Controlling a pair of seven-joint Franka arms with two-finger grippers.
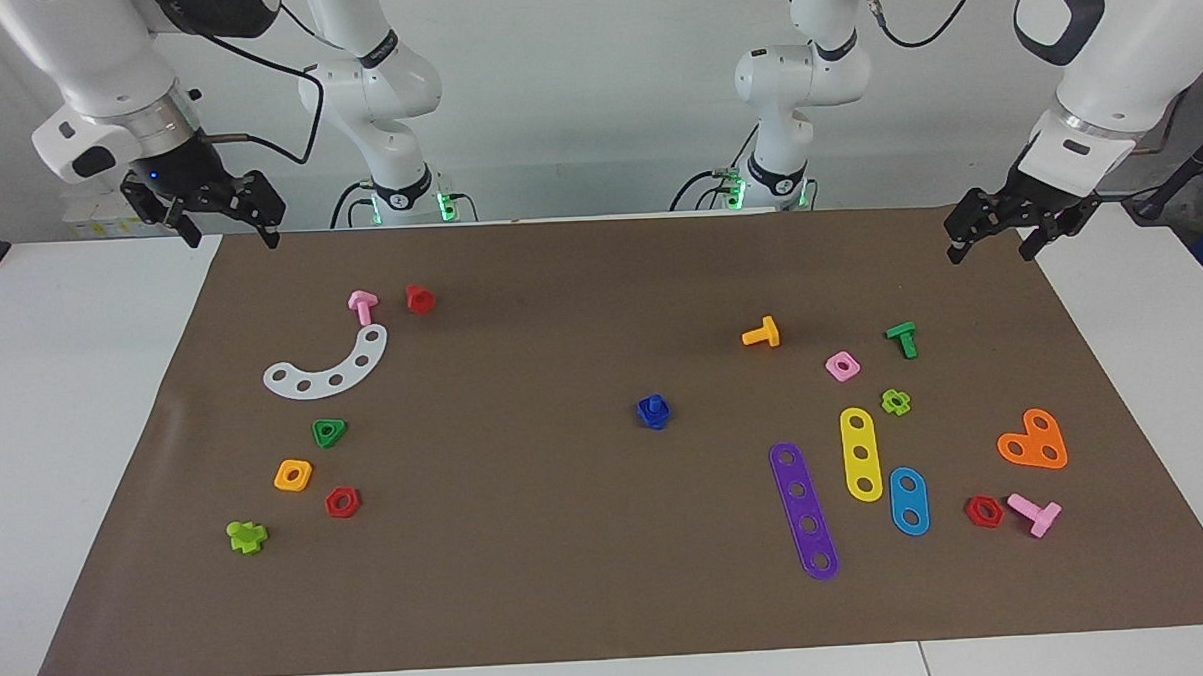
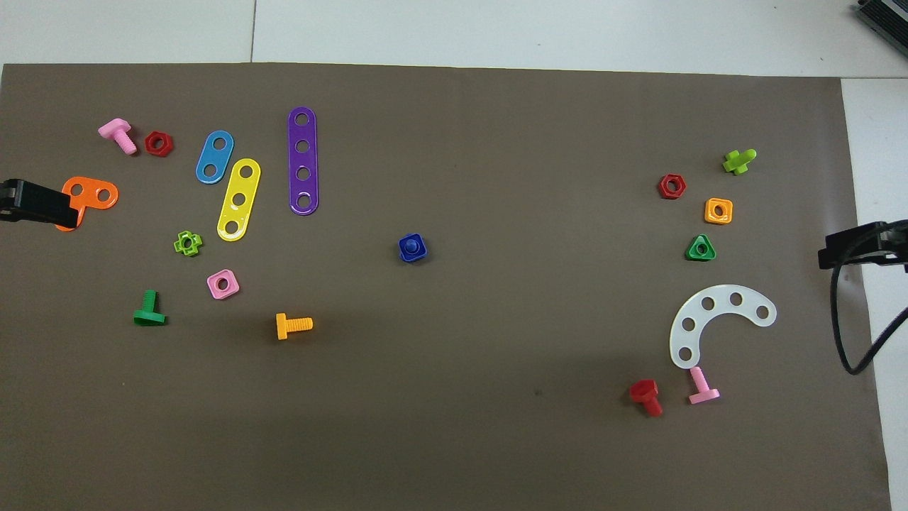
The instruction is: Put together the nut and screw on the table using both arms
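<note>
Brown mat (image 1: 571, 599) fills your frame; at its centre the nut (image 1: 655, 413) sits with the screw (image 1: 651, 404) through it, light, stiff, slippery plastic, so pinch the nut's flat sides. Upper corners: right gripper (image 1: 225, 229) and left gripper (image 1: 993, 239) hang open, empty.

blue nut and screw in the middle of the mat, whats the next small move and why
Probably none beyond settling both arms at rest. The blue screw already sits in the blue nut mid-mat, untouched. The left pincer hangs open over the mat's corner at its own end, and the right pincer hangs open at the other, both empty.
</note>
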